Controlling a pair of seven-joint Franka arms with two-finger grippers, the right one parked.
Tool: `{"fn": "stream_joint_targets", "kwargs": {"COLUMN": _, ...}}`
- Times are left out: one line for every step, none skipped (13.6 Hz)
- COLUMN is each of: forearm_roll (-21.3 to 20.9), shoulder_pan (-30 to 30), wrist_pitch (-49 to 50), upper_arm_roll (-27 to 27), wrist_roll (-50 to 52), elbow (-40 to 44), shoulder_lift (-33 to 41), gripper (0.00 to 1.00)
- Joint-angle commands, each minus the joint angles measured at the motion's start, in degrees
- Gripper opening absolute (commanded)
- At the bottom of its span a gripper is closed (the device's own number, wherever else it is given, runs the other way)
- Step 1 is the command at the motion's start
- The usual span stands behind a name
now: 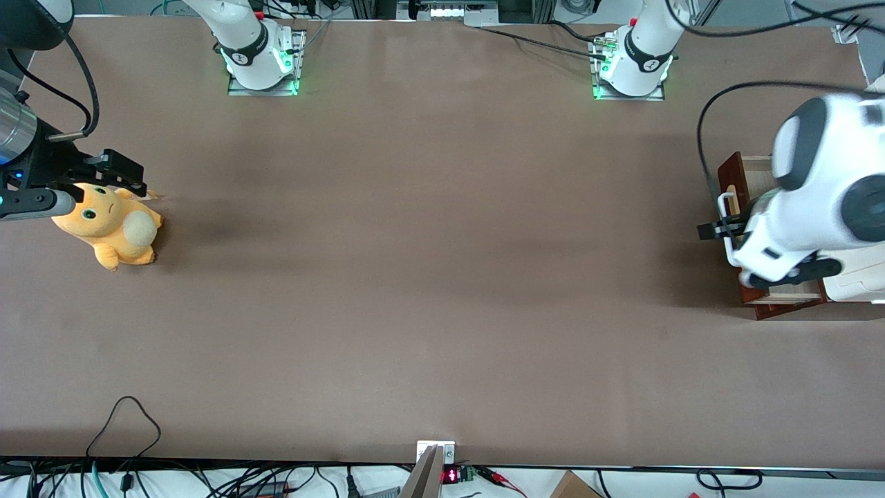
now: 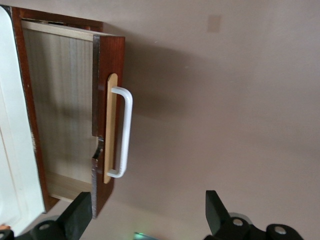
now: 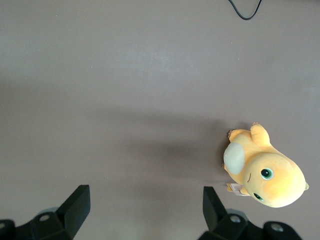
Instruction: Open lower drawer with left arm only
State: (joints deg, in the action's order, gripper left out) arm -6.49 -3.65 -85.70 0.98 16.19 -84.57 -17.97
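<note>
The lower drawer [image 2: 102, 75] stands pulled out of its cabinet, and its light wood inside [image 2: 60, 110] shows. Its dark reddish-brown front carries a pale strip and a white loop handle [image 2: 125, 132]. The left arm [image 1: 823, 200] hangs over the cabinet at the working arm's end of the table. My gripper [image 2: 147, 220] is open, in front of the drawer's front and well above the table. It holds nothing and is clear of the handle. In the front view the gripper [image 1: 715, 229] sits by the handle [image 1: 726, 207], and the arm hides most of the drawer [image 1: 731, 176].
The cabinet's white top [image 1: 857, 273] lies under the arm. An orange plush toy [image 1: 110, 228] lies toward the parked arm's end of the table. A black cable [image 1: 124, 422] loops over the table edge nearest the front camera.
</note>
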Motion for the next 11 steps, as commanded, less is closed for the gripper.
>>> {"fn": "stream_joint_targets", "kwargs": {"forearm_roll": 2.54, "shoulder_pan": 0.92, "wrist_pitch": -4.36, "upper_arm_roll": -0.28, "wrist_roll": -1.08, "elbow": 0.27, "shoulder_lift": 2.76, "gripper": 1.0}}
{"fn": "stream_joint_targets", "kwargs": {"forearm_roll": 3.23, "shoulder_pan": 0.92, "wrist_pitch": -7.17, "upper_arm_roll": -0.45, "wrist_roll": -1.07, "elbow": 0.63, "shoulder_lift": 2.85, "gripper": 1.0}}
{"fn": "stream_joint_targets", "kwargs": {"forearm_roll": 4.63, "shoulder_pan": 0.92, "wrist_pitch": -9.72, "upper_arm_roll": -0.72, "wrist_roll": -1.07, "elbow": 0.63, "shoulder_lift": 3.64, "gripper": 1.0}}
{"fn": "stream_joint_targets", "kwargs": {"forearm_roll": 5.43, "shoulder_pan": 0.31, "wrist_pitch": -10.88, "upper_arm_roll": -0.89, "wrist_roll": -1.25, "elbow": 0.63, "shoulder_lift": 4.25, "gripper": 1.0}}
{"fn": "stream_joint_targets", "kwargs": {"forearm_roll": 5.87, "shoulder_pan": 0.31, "wrist_pitch": -10.89, "upper_arm_roll": -1.24, "wrist_roll": -1.68, "elbow": 0.63, "shoulder_lift": 4.7, "gripper": 1.0}}
{"fn": "stream_joint_targets", "kwargs": {"forearm_roll": 7.44, "shoulder_pan": 0.39, "wrist_pitch": -10.72, "upper_arm_roll": -1.59, "wrist_roll": -2.9, "elbow": 0.11, "shoulder_lift": 4.87, "gripper": 1.0}}
{"fn": "stream_joint_targets", "kwargs": {"forearm_roll": 7.46, "shoulder_pan": 0.22, "wrist_pitch": -10.54, "upper_arm_roll": -1.68, "wrist_roll": -7.96, "elbow": -0.07, "shoulder_lift": 4.88, "gripper": 1.0}}
{"fn": "stream_joint_targets", "kwargs": {"forearm_roll": 7.63, "shoulder_pan": 0.13, "wrist_pitch": -10.45, "upper_arm_roll": -1.69, "wrist_roll": -10.19, "elbow": -0.07, "shoulder_lift": 4.88, "gripper": 1.0}}
{"fn": "stream_joint_targets", "kwargs": {"forearm_roll": 7.63, "shoulder_pan": 0.3, "wrist_pitch": -10.45, "upper_arm_roll": -1.69, "wrist_roll": -10.73, "elbow": 0.01, "shoulder_lift": 4.96, "gripper": 1.0}}
{"fn": "stream_joint_targets", "kwargs": {"forearm_roll": 7.63, "shoulder_pan": 0.57, "wrist_pitch": -10.45, "upper_arm_roll": -1.69, "wrist_roll": -11.09, "elbow": -0.16, "shoulder_lift": 5.75, "gripper": 1.0}}
{"fn": "stream_joint_targets", "kwargs": {"forearm_roll": 7.72, "shoulder_pan": 0.74, "wrist_pitch": -10.37, "upper_arm_roll": -1.69, "wrist_roll": -11.26, "elbow": -0.51, "shoulder_lift": 6.97, "gripper": 1.0}}
